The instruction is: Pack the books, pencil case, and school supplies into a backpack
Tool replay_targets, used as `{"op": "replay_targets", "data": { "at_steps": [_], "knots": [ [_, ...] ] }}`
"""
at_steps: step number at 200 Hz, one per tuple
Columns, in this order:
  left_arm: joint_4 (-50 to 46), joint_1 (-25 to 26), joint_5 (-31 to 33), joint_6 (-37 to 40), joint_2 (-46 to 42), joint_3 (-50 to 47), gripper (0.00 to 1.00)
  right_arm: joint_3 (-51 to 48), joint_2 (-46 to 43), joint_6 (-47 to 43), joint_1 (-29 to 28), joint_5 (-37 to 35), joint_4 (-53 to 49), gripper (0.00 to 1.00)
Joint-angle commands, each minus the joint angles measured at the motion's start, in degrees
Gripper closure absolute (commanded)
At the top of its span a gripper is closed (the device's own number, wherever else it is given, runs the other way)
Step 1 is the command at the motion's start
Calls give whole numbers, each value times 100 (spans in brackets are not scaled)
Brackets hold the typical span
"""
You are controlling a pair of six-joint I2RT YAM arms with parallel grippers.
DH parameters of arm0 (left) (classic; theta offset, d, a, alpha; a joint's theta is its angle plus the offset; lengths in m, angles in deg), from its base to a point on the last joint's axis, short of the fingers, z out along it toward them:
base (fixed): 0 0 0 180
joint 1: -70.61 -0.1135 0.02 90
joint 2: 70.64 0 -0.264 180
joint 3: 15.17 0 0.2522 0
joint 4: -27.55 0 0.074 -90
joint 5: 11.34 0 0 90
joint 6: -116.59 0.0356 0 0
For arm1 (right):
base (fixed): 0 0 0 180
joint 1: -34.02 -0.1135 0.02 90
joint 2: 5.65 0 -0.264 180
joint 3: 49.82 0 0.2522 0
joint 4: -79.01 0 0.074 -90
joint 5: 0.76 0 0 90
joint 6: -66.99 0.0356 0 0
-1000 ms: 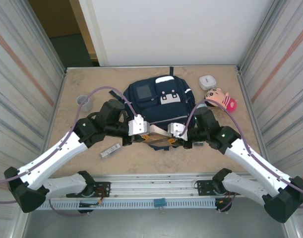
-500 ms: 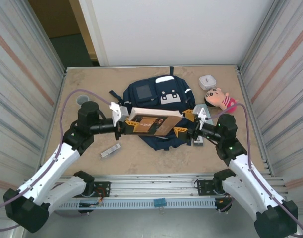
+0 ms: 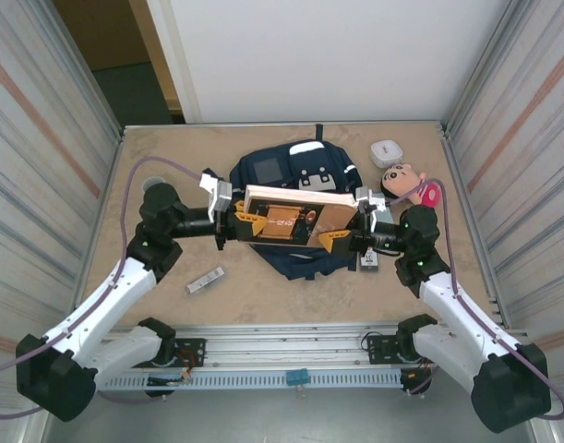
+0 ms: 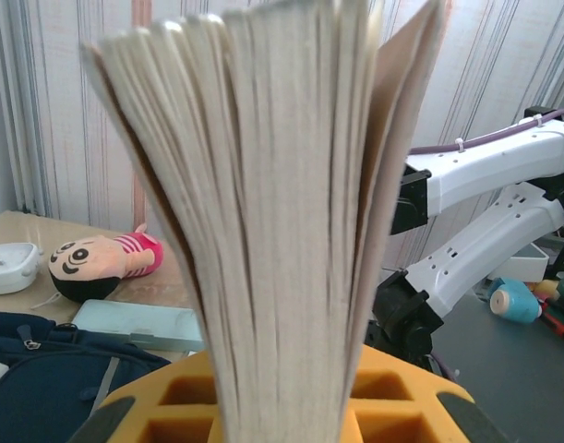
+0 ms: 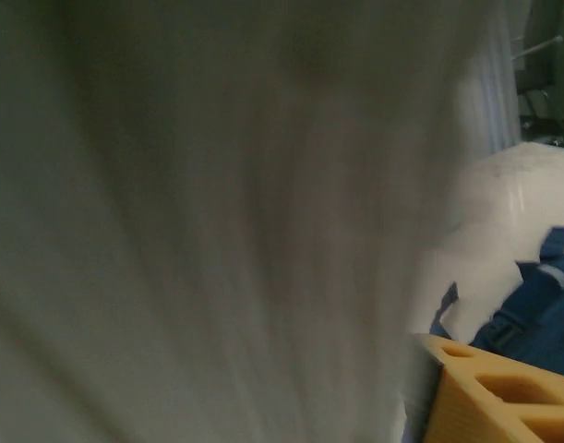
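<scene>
The left gripper (image 3: 251, 226) clenched the book (image 3: 295, 214) above the backpack (image 3: 268, 171), its inside hidden, near the table's (image 3: 171, 148) middle; the right gripper's (image 3: 342, 228) hold was unclear.

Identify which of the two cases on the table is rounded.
The small white case just beyond the doll; the pale teal pencil case beside the backpack is long and rectangular.
</scene>
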Motion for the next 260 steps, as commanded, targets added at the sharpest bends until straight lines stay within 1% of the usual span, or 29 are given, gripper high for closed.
{"op": "replay_targets", "data": {
  "at_steps": [1, 6, 15, 16, 17, 27, 46, 56, 63, 73, 91, 110, 126, 137, 159, 182, 208, 230, 260],
  "knots": [
    [743, 87, -121, -284, -10, 45, 100, 271, -124, 78, -131, 285, 333, 51],
    [766, 95, -103, -294, 1, 40, 99, 306, -119, 47, -144, 321, 329, 63],
    [741, 110, 14, -265, 16, 34, 96, 370, -135, 37, -106, 318, 246, 96],
    [731, 106, 37, -258, 10, 28, 95, 376, -138, 38, -95, 310, 234, 99],
    [713, 108, 62, -250, 8, 25, 94, 378, -144, 38, -89, 292, 224, 100],
    [459, 110, 396, -118, -20, 41, 83, 358, -235, 25, -4, 116, 166, 100],
    [-359, 115, 1061, 388, -153, 99, 54, 151, -587, 61, 227, -435, 136, 100],
    [-881, 127, 1416, 670, -224, 156, 40, 20, -811, 172, 369, -800, 140, 100],
    [-1264, 149, 1683, 900, -273, 224, 34, -84, -969, 280, 467, -1142, 100, 100],
    [-1816, 271, 2129, 1298, -310, 328, 29, -158, -1201, 376, 545, -1798, -258, 100],
    [-2525, 715, 3049, 2156, -267, 484, 24, -98, -1573, 492, 520, -3247, -1411, 100],
    [-2931, 1282, 3798, 2941, 12, 618, 21, 68, -1827, 717, 373, -4455, -2398, 100],
    [-3189, 1699, 4174, 3370, 467, 819, 19, 129, -1925, 980, 273, -5245, -2835, 100],
    [-3320, 1928, 4325, 3551, 822, 984, 17, 197, -1935, 1078, 268, -5587, -3124, 100],
    [-3413, 2269, 4507, 3857, 1571, 1322, 15, 293, -1943, 1165, 250, -5766, -3552, 100],
    [-3448, 2416, 4534, 3942, 2322, 1710, 15, 234, -2146, 1225, 197, -6015, -3807, 100],
    [-3450, 2452, 4817, 3942, 3093, 2128, 14, 205, -2406, 1254, 197, -6337, -4204, 100],
    [-3511, 2451, 4977, 3958, 3661, 2420, 14, 177, -2473, 1329, 197, -6323, -4330, 100],
    [-3310, 2449, 5583, 3756, 4295, 2745, 13, 170, -2414, 1341, 197, -6162, -4311, 100]
  ]
}}
